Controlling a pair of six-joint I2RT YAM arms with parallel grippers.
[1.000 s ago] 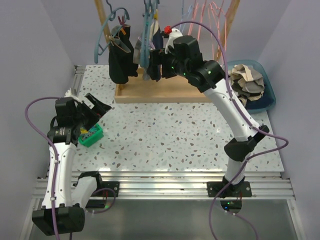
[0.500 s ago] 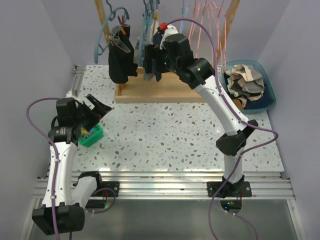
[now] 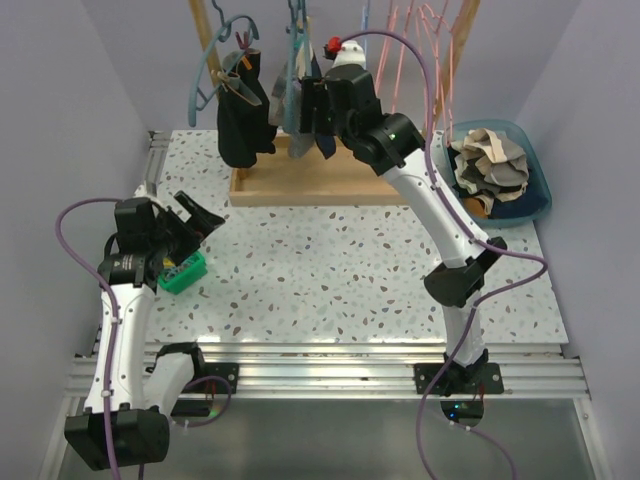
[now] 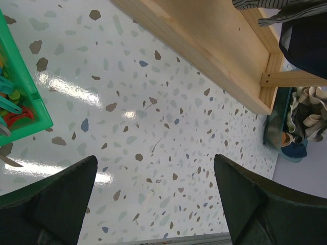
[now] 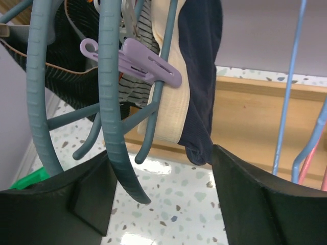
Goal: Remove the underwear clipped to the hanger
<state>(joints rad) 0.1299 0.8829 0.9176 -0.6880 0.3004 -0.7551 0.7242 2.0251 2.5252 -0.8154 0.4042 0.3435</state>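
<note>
Navy underwear with a cream waistband (image 5: pixel 196 76) hangs on a teal hanger (image 5: pixel 110 102), held by a purple clip (image 5: pixel 148 64). My right gripper (image 5: pixel 161 168) is open and empty. Its jaws stand either side of the hanger's lower end and the underwear's bottom tip, without touching them. From above, the right gripper (image 3: pixel 305 108) is raised at the rack beside the hanging underwear (image 3: pixel 297 135). My left gripper (image 4: pixel 156 173) is open and empty, raised over the table at the left (image 3: pixel 195 215).
A green bin of clips (image 3: pixel 182 270) sits by the left gripper. The wooden rack base (image 3: pixel 310 185) spans the back. A black garment (image 3: pixel 243 120) hangs on another hanger. Pink hangers (image 3: pixel 420 40) hang at the right. A blue basin of clothes (image 3: pixel 538 170) stands far right.
My right arm has moved back toward the rack, bringing its open jaws to the teal hanger with the underwear. The left arm has barely moved.
</note>
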